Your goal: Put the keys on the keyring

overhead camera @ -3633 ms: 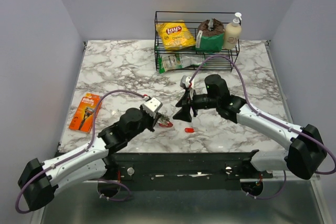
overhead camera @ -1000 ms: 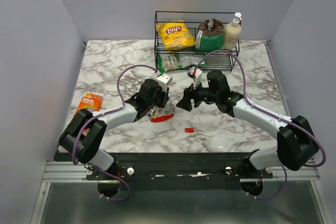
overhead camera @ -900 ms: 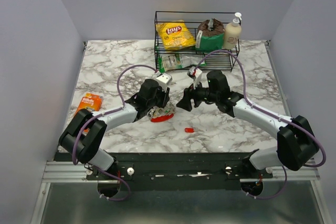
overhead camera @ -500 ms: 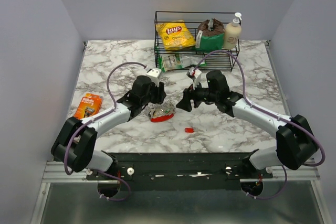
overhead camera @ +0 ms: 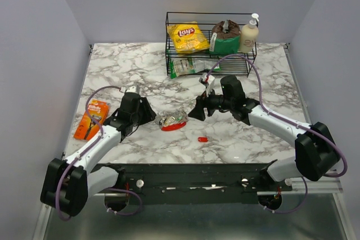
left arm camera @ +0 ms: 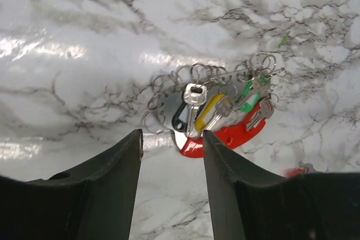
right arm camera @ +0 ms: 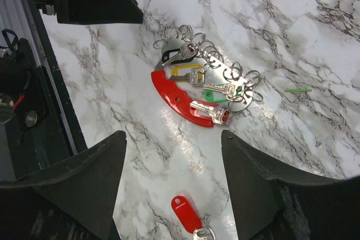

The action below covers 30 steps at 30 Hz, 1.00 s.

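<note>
At the back of the marble surface (overhead camera: 124, 66), a wire rack (overhead camera: 167, 32) held a yellow bag (overhead camera: 188, 36) printed "Lay's", a dark bag with a green band (overhead camera: 225, 39) and a pump bottle (overhead camera: 248, 35). A green packet (overhead camera: 188, 67) lay on its lower shelf, lettering unreadable. Orange razor pack (overhead camera: 90, 121) at the left edge, a cable across it, print too small to make out. Keys (right arm camera: 197, 91) lay flat near mid-surface in one bunch: silver blades with black, yellow, green and red tags, any writing on them too small to tell. They rested on a red curved strip (right arm camera: 169, 100) and a silvery-grey flat piece (right arm camera: 220, 72). Keyring (right arm camera: 252, 77), one of the thin wire rings, sat along the grey piece's edge. From above, the bunch lay between the two arms, touching neither. Left jaws stood apart, nothing between them; in the wrist view the bunch lay just beyond the tips of the fingers (left arm camera: 121, 167), in line with the gap. Right jaws spread wide and empty, the red strip just past the gap between its fingers (right arm camera: 95, 167). One lone key with a red tag (right arm camera: 185, 213) lay apart, nearer the arm bases. Thin green sliver (right arm camera: 298, 90) off to one side.
</note>
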Available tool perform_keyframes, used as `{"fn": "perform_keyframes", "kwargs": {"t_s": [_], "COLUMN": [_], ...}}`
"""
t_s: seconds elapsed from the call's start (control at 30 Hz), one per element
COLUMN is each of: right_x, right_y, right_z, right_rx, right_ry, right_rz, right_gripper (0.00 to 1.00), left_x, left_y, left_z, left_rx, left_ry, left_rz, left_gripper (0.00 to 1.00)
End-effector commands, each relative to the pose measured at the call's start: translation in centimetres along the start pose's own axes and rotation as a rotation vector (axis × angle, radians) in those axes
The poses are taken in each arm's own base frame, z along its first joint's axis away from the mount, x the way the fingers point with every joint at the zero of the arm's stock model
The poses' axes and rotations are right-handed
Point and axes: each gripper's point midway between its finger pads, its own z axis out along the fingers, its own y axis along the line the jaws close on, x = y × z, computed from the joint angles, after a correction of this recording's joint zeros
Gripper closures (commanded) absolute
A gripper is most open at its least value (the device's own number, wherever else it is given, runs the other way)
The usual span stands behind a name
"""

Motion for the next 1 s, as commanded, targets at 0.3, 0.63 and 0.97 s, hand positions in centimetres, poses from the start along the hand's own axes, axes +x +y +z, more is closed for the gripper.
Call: {"fn": "perform_keyframes", "kwargs": {"t_s": [0.3,0.63,0.97], "right_x": [-0.7,-1.0,-1.2], "right_y": [0.6,0.8,-0.2], "right_z": [0.1,0.5,1.6], "right_rx": [-0.044,-0.063,-0.03], "right_ry": [-0.013,-0.008,0.024], "right_rz": [-0.018,0.009,0.076], "right_gripper": [0.23,0.23,0.23], "left_x": [5.2,3.8,2.9], "left_y": [3.9,5.3,2.9], "left_z": [-0.2,0.9,0.5], "left_rx": [-0.015,-0.106,-0.21], "left_ry": [0.086,0.114,0.142], "left_rz": [-0.566,-0.278,0.172], "left_gripper": [0.56,0.56,0.52]}}
